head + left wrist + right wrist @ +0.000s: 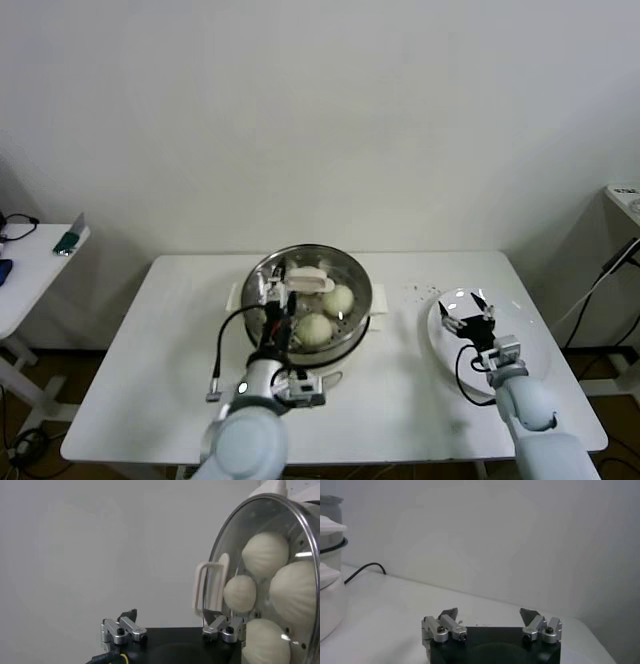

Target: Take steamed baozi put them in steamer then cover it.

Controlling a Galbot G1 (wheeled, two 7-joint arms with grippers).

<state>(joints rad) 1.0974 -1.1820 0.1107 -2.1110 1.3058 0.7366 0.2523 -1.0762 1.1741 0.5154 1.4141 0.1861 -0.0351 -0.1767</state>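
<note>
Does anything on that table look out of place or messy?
Little stands out. The glass lid sits on the steamer with the baozi inside. Only a few dark specks lie on the table beside the empty white plate.

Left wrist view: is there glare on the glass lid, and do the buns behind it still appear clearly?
Left wrist view: only small bright glints on the glass lid and along its metal rim, so the buns read clearly through it. Head view: the lid on the steamer reflects softly, with the buns still visible.
</note>
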